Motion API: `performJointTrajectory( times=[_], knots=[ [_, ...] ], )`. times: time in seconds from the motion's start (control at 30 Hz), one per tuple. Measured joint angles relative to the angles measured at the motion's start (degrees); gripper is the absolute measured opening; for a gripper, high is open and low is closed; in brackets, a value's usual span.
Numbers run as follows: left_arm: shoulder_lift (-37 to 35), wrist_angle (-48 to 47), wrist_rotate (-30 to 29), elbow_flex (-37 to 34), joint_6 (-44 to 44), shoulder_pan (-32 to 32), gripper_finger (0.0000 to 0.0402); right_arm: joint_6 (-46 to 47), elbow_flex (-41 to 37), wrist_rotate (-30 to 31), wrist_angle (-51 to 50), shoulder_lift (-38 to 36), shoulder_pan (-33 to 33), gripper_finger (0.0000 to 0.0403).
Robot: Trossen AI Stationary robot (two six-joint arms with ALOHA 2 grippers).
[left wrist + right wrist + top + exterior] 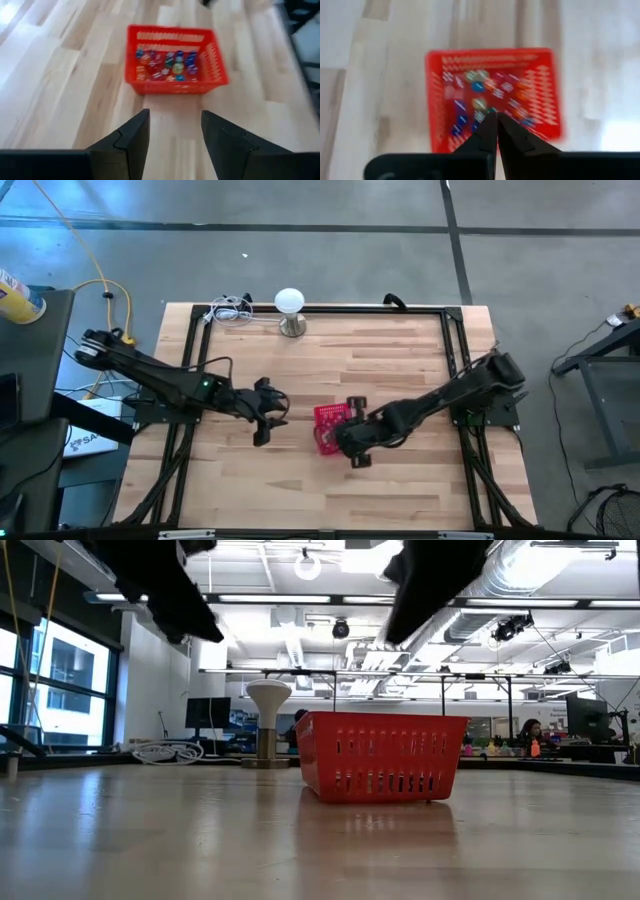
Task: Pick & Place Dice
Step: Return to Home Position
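The red basket (324, 416) stands on its base on the wooden table, near the middle (380, 755). Many tiny dice in mixed colours (167, 65) lie on its floor (485, 97). My left gripper (175, 117) is open and hangs above bare wood just left of the basket (270, 420), pointing toward it. My right gripper (496, 116) is shut, with nothing visible between its fingers, and hangs over the basket's right part (350, 442). In the low view both arms show only as dark shapes high above the basket.
A white dome-topped lamp (289, 305) stands at the far edge (267, 705), with a coil of white cable (228, 310) to its left. Black frame rails (455, 350) run along the table's sides. Bare wood lies near and far of the basket.
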Motion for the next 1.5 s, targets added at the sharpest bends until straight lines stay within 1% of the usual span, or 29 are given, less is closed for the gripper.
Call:
performJointTrajectory(
  times=[0.1, 0.17, 0.23, 0.3, 0.37, 0.4, 0.43, 0.53, 0.63, 0.7, 0.8, 0.93, 1.03, 1.1, 1.13, 1.2, 1.27, 1.33, 1.43, 1.5],
  knots=[
    [-3.13, -1.35, 1.84, 0.0, 0.47, -0.78, 0.0156, -2.62, -1.07, 0.13, -4.04, -5.63, 1.55, 0.0003],
    [-6.38, -2.79, 1.61, 0.0, 1.78, -1.52, 0.0138, -3.33, -3.43, -0.41, -4.4, -11.0, 2.27, 0.0003],
    [-10.4, -6.06, -0.66, 0.0, 4.22, -2.22, 0.0113, -2.38, -7.2, -0.63, -3.31, -17.91, 2.79, 0.0003],
    [-14.4, -9.12, -4.88, 0.02, 5.76, -2.81, 0.008, -1.52, -12.6, -0.2, -0.52, -25.46, 2.76, 0.0003],
    [-17.66, -11.68, -8.84, -0.02, 6.01, -2.93, 0.0042, -1.56, -18.98, -0.41, 5.34, -33.41, 2.7, 0.0003],
    [-19.01, -11.83, -9.92, 0.0, 6.35, -2.87, 0.0023, -1.76, -22.31, -0.8, 8.4, -37.39, 2.71, 0.0003],
    [-20.32, -12.11, -10.13, 0.02, 7.22, -2.66, 0.0012, -2.16, -25.78, -1.6, 10.96, -41.2, 2.77, 0.0003],
    [-22.2, -12.76, -9.83, -0.11, 9.93, -1.83, 0.0005, -4.45, -35.25, -3.33, 17.31, -52.32, 2.58, 0.0003],
    [-22.71, -13.8, -10.0, -0.13, 11.89, -0.49, 0.0001, -7.42, -43.04, -1.13, 21.77, -63.14, 0.11, 0.0003],
    [-22.87, -13.81, -12.1, -0.15, 12.93, 0.93, 0.0001, -8.8, -47.58, -1.5, 24.63, -70.21, -1.8, 0.0003],
    [-23.38, -13.64, -15.36, -0.15, 12.59, 2.99, 0.0001, -11.08, -52.97, -3.78, 26.69, -80.89, -5.02, 0.0003],
    [-25.11, -13.74, -15.5, -0.15, 13.37, 4.97, 0.0001, -12.02, -58.64, -8.61, 28.38, -91.76, -9.76, 0.0003],
    [-27.31, -13.99, -15.38, -0.15, 13.39, 5.29, 0.0, -12.09, -63.05, -11.86, 31.22, -97.14, -12.79, 0.0003],
    [-28.81, -14.57, -15.08, -0.15, 13.13, 5.24, 0.0, -12.33, -66.39, -12.42, 33.6, -99.72, -14.42, 0.0003],
    [-29.69, -15.07, -14.64, -0.15, 12.62, 5.24, 0.0, -12.58, -68.02, -12.13, 36.39, -100.25, -15.27, 0.0003],
    [-30.99, -15.53, -13.98, -0.62, 11.93, 5.24, 0.0, -13.37, -71.76, -12.32, 43.85, -100.9, -16.85, 0.0003],
    [-32.67, -15.45, -12.86, -1.89, 11.36, 5.24, 0.0, -14.33, -74.87, -14.75, 48.77, -100.79, -18.3, 0.0003],
    [-34.8, -15.16, -11.64, -3.97, 11.16, 5.24, 0.0, -14.79, -77.48, -16.34, 50.84, -100.47, -19.69, 0.0003],
    [-39.02, -11.94, -11.06, -8.06, 11.03, 5.24, 0.0, -14.01, -80.7, -16.47, 53.05, -100.47, -21.83, 0.0003],
    [-42.15, -9.66, -11.04, -11.05, 10.93, 5.18, 0.0, -12.6, -80.81, -16.68, 52.43, -100.45, -23.29, 0.0003]
  ],
)
